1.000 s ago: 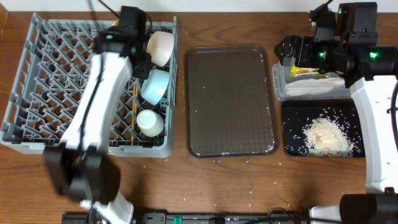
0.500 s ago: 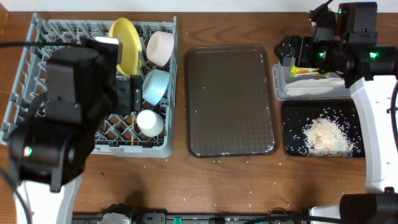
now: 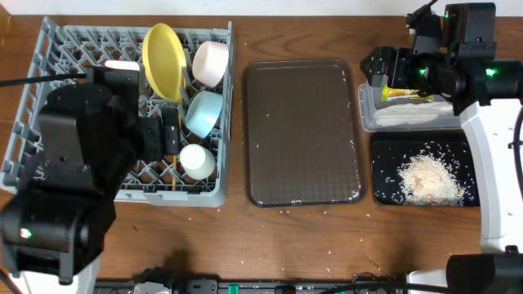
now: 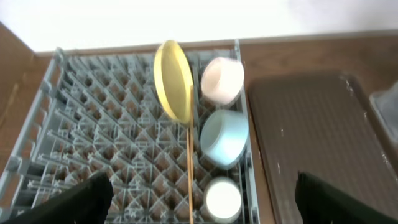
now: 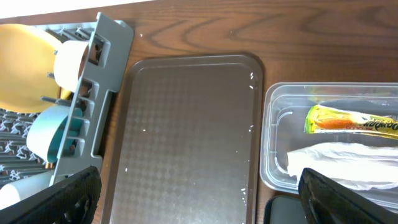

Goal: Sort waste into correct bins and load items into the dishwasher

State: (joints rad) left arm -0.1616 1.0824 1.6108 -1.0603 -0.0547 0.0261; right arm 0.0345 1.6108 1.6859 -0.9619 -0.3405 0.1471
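Observation:
The grey dishwasher rack (image 3: 49,98) holds a yellow plate (image 3: 162,59) standing on edge, a white bowl (image 3: 210,63), a light blue bowl (image 3: 204,113), a white cup (image 3: 197,161) and the chopsticks (image 4: 189,168). My left gripper (image 4: 202,202) hangs open above the rack's front part, holding nothing. The clear tub (image 3: 368,114) contains the wrapper (image 3: 404,92) and the napkin (image 3: 417,110). Rice (image 3: 429,178) lies heaped in the black tray (image 3: 384,147). My right gripper (image 5: 199,196) is open and empty, above the seam between the tub and the brown tray.
The dark brown serving tray (image 3: 302,131) lies between the rack and the bins, with a few stray grains on it. More loose grains (image 3: 327,269) dot the wooden table near its front edge. My left arm hides the rack's middle in the overhead view.
My left arm has drawn back from the rack's far side toward the front, leaving the yellow plate standing in the rack, and its jaws have spread wider. The right arm has not moved.

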